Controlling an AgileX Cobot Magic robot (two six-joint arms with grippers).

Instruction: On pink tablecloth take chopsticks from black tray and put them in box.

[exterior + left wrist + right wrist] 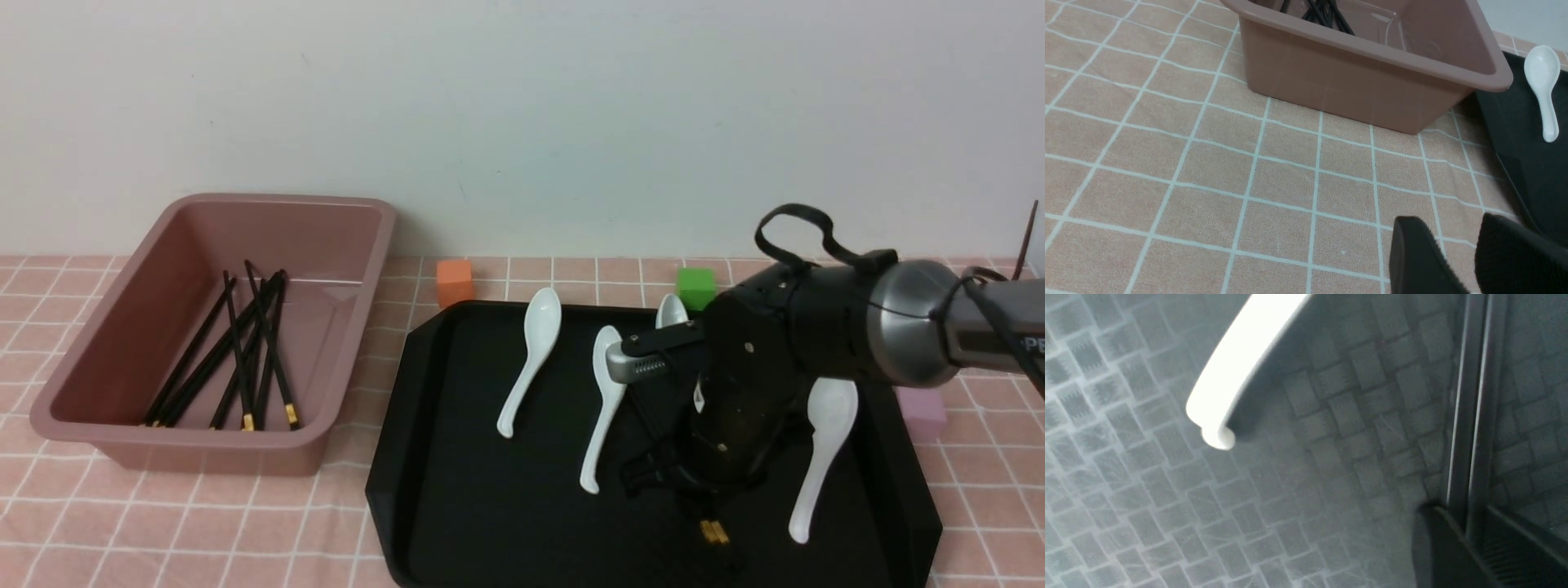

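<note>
Pink tablecloth (245, 523) runs under everything, with a plain pale wall behind. You already have a bundle of black sticks (245, 359) lying slantwise in the box (220, 200) on the left, so part of the job looks done. One pair of chopsticks (1470, 416) is left on the black tray (457, 457) among the white spoons (531, 359); I see no others, though your arm hides part of the tray. Your right gripper (1470, 543) is down on that pair, jaws narrow and pressed to either side of it, the sticks not yet lifted as far as I can judge. The front view shows only their gold bands (713, 531) poking out below the wrist; the right wrist view shows the grip itself. Your left gripper (1459, 265), seen only by its own camera, hangs part-open and empty over the cloth. What's left for you: lift, carry across, release in the box
</note>
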